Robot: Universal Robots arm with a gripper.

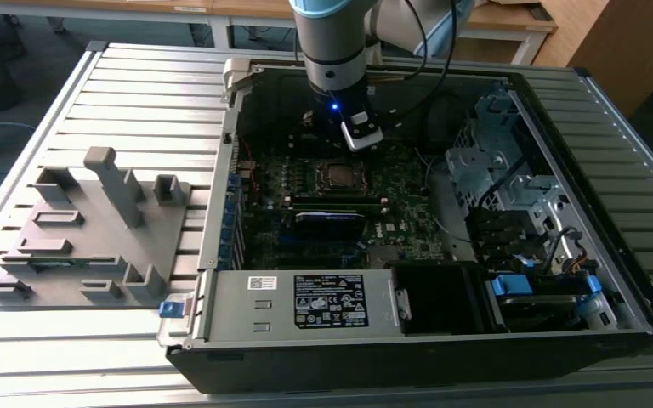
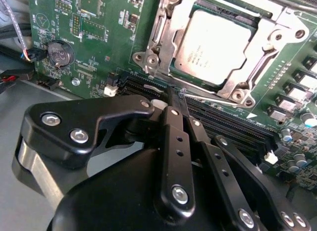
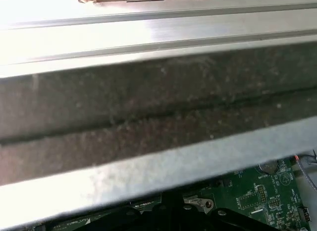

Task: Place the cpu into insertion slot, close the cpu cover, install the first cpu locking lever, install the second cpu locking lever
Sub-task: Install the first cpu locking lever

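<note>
Slipping is the main risk here. The gripper [image 2: 173, 94], jaws clenched together with nothing plainly pinched between them, has its narrow tips at the end of a thin cpu locking lever [image 2: 213, 99], just beside the memory slots [image 2: 233, 129]. The cpu [image 2: 215, 45] sits in the insertion slot [image 2: 233, 8] with the cpu cover [image 2: 270, 45] down around it, at 7 o'clock from the gripper in the exterior view. If the springy rod skids off the tips, it could snap back, or the tips could gouge the motherboard [image 2: 99, 23].
</note>
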